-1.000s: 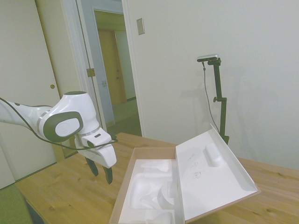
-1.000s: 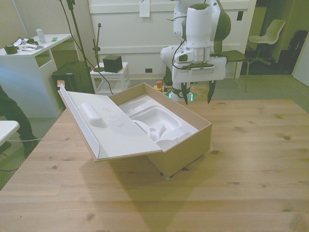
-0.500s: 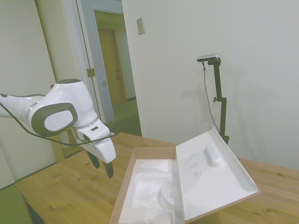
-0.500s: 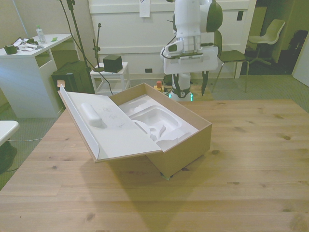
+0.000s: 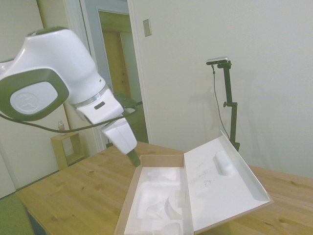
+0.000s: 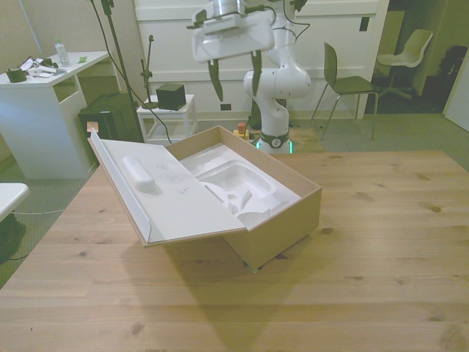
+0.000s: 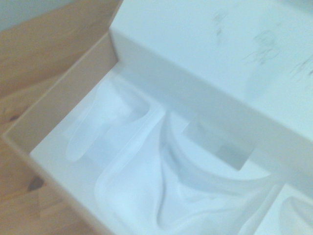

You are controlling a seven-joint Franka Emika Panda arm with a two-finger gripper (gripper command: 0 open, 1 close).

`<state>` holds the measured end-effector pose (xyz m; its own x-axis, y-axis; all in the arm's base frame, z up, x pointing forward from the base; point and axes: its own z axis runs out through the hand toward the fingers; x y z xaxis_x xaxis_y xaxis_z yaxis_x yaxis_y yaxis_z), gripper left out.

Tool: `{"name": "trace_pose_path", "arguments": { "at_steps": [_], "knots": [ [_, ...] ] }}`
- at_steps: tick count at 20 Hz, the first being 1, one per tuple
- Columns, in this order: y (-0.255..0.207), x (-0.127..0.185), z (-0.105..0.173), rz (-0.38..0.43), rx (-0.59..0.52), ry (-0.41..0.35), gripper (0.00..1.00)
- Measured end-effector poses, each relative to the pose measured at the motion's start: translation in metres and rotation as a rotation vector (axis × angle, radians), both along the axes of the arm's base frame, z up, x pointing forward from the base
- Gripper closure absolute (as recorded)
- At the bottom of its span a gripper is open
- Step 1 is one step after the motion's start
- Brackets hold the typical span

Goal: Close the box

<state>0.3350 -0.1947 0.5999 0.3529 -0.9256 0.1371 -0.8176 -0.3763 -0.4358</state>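
1. I see the box [image 6: 282, 220] resting on the wooden table [image 6: 381, 242], toward the front view's left of centre. It is flat, rectangular brown cardboard with plain matte walls.
2. Inside sits a white molded foam insert [image 6: 238, 187] with smooth, rounded recesses. In the wrist view the insert [image 7: 146, 181] fills most of the frame, soft-edged and blurred, with a cardboard wall [image 7: 63, 98] alongside it.
3. The lid [image 6: 165, 194] is open, hinged along one long side and leaning outward toward the front view's left. Its inner face is white, with a raised oblong bump [image 6: 137, 172] and faint grey scuffs.
4. From my front view, the box's long axis runs diagonally, from the far left toward the near right, with one corner pointing at the camera. In the side view the lid [image 5: 225, 181] tilts up and away to the right of the tray [image 5: 156, 200].
5. The gripper [image 6: 234, 77] hangs well above the box's far end, touching nothing. Its two dark fingers [image 6: 217, 79] stand apart, with nothing between them. In the side view only one dark fingertip [image 5: 134, 159] shows, above the box's far rim.
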Motion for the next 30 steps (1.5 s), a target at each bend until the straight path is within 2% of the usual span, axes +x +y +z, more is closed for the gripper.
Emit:
{"name": "trace_pose_path", "arguments": {
  "at_steps": [7,12,16,21,30],
  "knots": [
    [-0.1,0.036,0.043,-0.153,0.02,-0.038,0.0],
    [-0.155,0.069,0.061,-0.246,-0.029,-0.038,0.0],
    [-0.205,0.093,0.051,-0.326,-0.035,-0.017,0.0],
    [-0.259,0.124,0.024,-0.402,-0.046,0.021,0.0],
    [-0.302,0.165,-0.013,-0.438,-0.021,0.067,0.0]
  ]
}}
